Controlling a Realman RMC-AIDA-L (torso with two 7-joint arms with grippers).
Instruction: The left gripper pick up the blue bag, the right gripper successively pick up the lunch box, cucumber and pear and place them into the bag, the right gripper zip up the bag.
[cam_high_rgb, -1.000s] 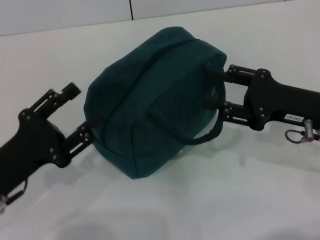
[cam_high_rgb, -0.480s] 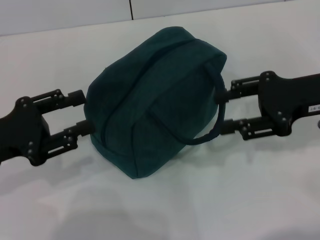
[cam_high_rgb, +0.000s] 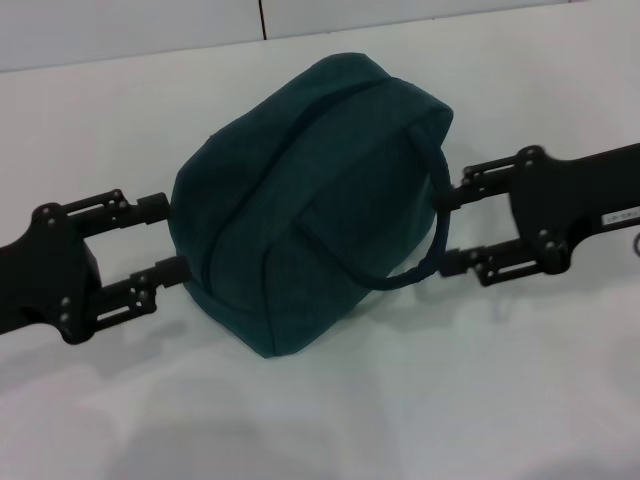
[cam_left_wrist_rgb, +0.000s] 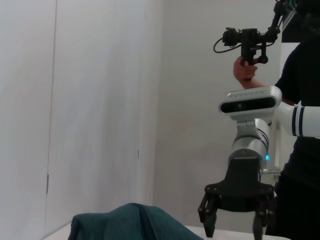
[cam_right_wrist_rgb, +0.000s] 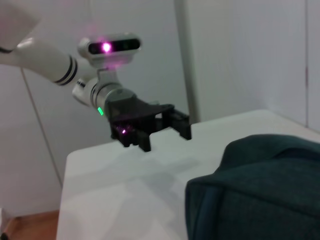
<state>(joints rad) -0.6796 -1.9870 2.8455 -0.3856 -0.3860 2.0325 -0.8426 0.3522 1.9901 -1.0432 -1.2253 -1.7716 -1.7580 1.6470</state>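
Zipped blue bag (cam_high_rgb: 305, 200) lying on the white counter (cam_high_rgb: 450, 400), mid-scene, its dark handle (cam_high_rgb: 432, 235) looping off the right end. Left gripper (cam_high_rgb: 160, 235) at the bag's left end, fingers (cam_high_rgb: 150, 205) apart, tips at the fabric. Right gripper (cam_high_rgb: 450, 230) at the right end, fingers (cam_high_rgb: 462, 262) apart beside the handle loop.

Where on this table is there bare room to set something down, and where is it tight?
Bare white table runs along the near edge, in front of the blue bag, and behind it toward the back wall. It is crowded at the bag's ends: the open left gripper and open right gripper flank it closely.
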